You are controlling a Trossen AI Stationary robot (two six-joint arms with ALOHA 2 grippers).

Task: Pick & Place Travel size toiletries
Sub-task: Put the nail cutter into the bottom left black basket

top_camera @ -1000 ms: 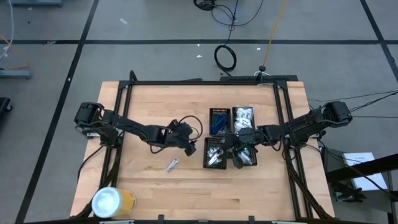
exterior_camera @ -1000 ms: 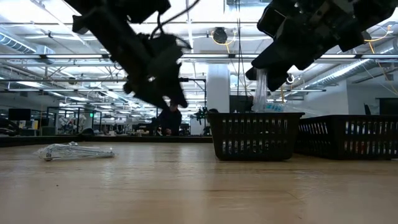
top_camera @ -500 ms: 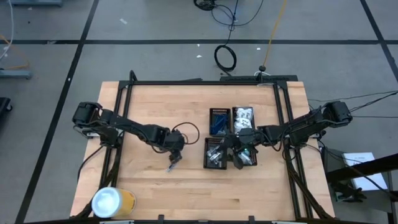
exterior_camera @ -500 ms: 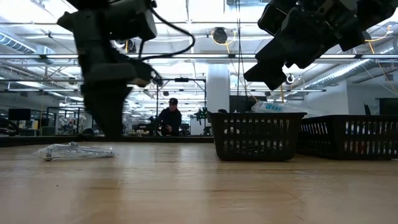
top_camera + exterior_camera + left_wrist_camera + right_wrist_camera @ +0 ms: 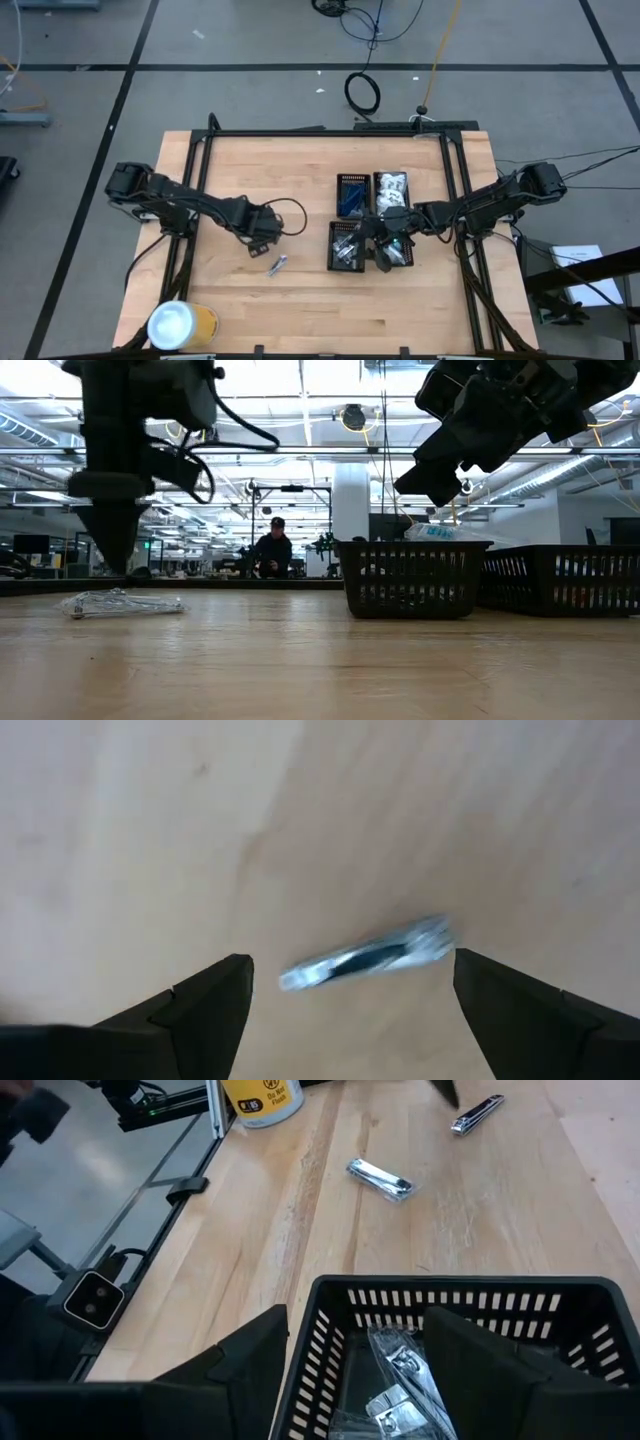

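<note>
Left gripper (image 5: 262, 238) slid beside packet (image 5: 277, 265), spread (tray (image 5: 346, 245) holds packets).

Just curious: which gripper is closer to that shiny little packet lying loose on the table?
Left. The left gripper hangs open just above the packet; the right gripper is over the baskets.

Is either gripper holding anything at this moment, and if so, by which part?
Nothing is held. The left gripper is open above the wrapped packet lying on the table; the right gripper is open over a black basket.
</note>
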